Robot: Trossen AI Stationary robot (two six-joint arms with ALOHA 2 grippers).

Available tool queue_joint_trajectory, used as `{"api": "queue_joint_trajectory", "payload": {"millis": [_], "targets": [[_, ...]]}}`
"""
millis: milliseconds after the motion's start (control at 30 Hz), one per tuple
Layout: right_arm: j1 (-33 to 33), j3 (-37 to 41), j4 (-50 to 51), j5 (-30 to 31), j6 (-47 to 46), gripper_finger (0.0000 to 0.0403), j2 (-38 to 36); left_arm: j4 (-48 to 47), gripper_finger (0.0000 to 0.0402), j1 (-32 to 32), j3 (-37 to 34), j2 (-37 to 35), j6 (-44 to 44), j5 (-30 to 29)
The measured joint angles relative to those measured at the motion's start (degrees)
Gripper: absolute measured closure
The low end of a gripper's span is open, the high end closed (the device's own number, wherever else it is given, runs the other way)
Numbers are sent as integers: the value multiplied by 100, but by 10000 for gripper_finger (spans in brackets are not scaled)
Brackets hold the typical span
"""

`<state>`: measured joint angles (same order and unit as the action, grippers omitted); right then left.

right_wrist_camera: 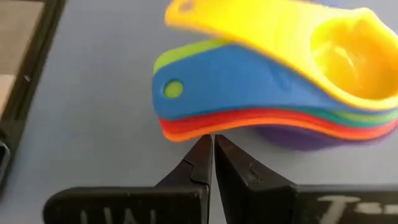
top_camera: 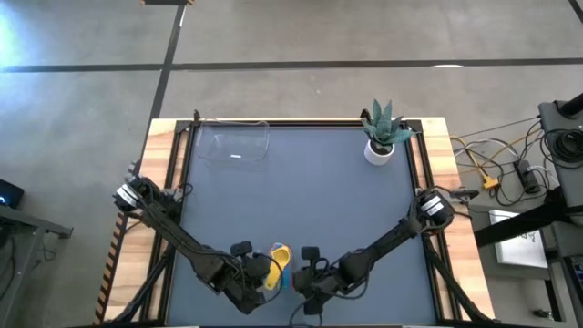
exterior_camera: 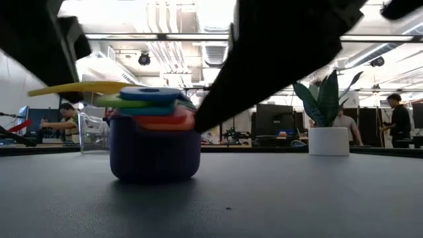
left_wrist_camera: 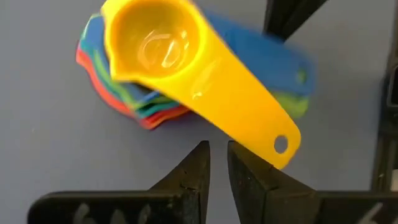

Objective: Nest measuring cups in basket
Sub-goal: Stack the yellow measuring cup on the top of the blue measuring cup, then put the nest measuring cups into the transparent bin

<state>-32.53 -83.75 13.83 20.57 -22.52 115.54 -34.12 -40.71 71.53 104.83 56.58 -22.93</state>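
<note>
While reaching low over the table's [top_camera: 301, 191] near edge, both arms bent inward: left tool [left_wrist_camera: 214, 163] nearly together, right tool [right_wrist_camera: 213, 155] together, neither apparently clamped on anything. Between them, nested measuring cups [top_camera: 276, 265]: glossy plastic, yellow top scoop skewed. Clear basket [top_camera: 235, 146] far off.
</note>
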Motion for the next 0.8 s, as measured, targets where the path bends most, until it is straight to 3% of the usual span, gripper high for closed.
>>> {"api": "queue_joint_trajectory", "payload": {"millis": [333,800], "targets": [[33,-240,-110,47,164,394,-23,-180,363,110,646,521,-642,-3],[-26,-233,474,43,242,394,-233,-729,363,90,609,497,-486,-160]]}}
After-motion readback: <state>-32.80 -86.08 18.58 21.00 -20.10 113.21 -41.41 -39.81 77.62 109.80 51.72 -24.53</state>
